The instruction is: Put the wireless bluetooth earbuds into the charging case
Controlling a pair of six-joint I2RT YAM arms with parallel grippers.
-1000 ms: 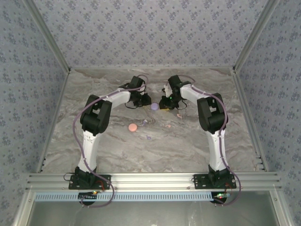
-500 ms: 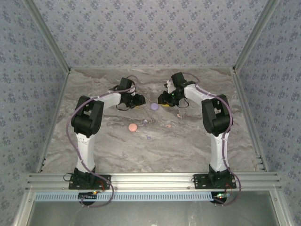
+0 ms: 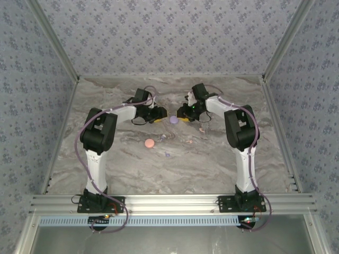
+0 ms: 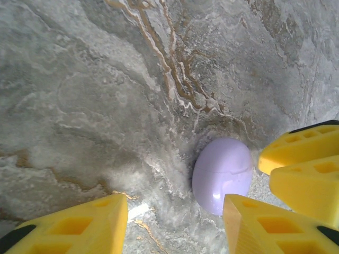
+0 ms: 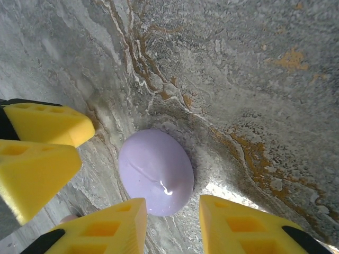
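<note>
Grey marbled table (image 3: 106,164), with patterned walls (image 3: 169,37) closing it in on three sides. We are watching both arms reaching toward the far middle of the table, their tips facing each other.

- A lilac case (image 3: 174,120) is lying flat between the two tips with its lid shut.
- The left gripper (image 4: 175,206) is standing with its jaws well apart and gripping nothing. In its wrist view the case is lying just off one fingertip, partly between the two.
- The right gripper (image 5: 172,211) is standing narrowly open, also gripping nothing. The case is sitting just ahead of its gap, close against the tips, and we cannot tell whether they are touching.
- A pink case (image 3: 150,143) is lying nearer the bases, apart from both grippers.
- The earbuds (image 3: 167,155) are lying loose on the table as tiny specks. A lilac one is lying near the pink case, and a pinkish one (image 3: 189,142) is lying further right, on the near side of the right gripper.
</note>
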